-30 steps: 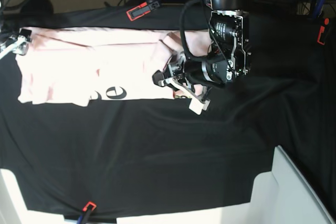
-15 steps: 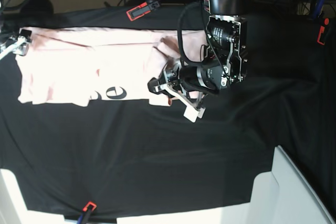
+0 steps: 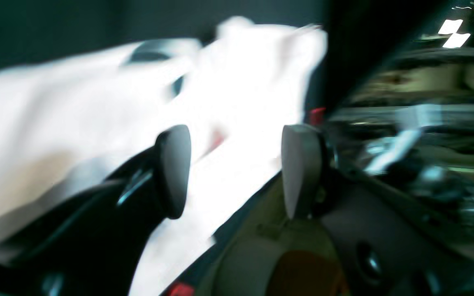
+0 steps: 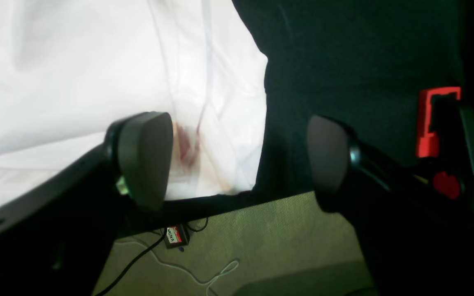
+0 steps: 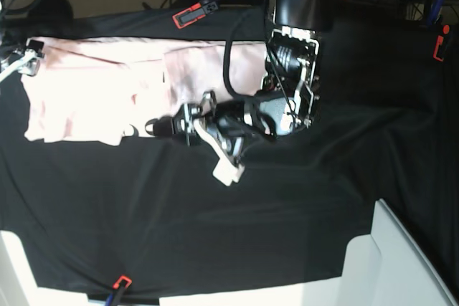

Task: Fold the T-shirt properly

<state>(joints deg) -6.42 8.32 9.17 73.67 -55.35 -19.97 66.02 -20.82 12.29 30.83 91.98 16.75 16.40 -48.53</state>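
Observation:
The pale pink T-shirt [image 5: 93, 84] lies flat on the black table cloth [image 5: 287, 206], with its right end folded over towards the left [image 5: 208, 69]. My left gripper [image 5: 188, 147] hovers low over the shirt's front edge. In the blurred left wrist view the left gripper [image 3: 235, 168] is open, with bright shirt fabric [image 3: 76, 102], dark cloth and floor beyond the gap. My right gripper [image 5: 18, 59] stays at the shirt's far left corner. In the right wrist view the right gripper [image 4: 237, 164] is open above the shirt's corner [image 4: 220, 123], holding nothing.
Red clamps [image 5: 188, 16] [image 5: 441, 42] [image 5: 120, 281] [image 4: 434, 119] pin the cloth at the table's edges, one close to my right gripper. A white bin [image 5: 401, 263] stands at the front right. Cables and floor lie beyond the table edge [image 4: 220, 246].
My left arm swept left across the shirt, drawing its right end over the printed letters, and its jaws opened and let the fabric go. The right gripper stayed still.

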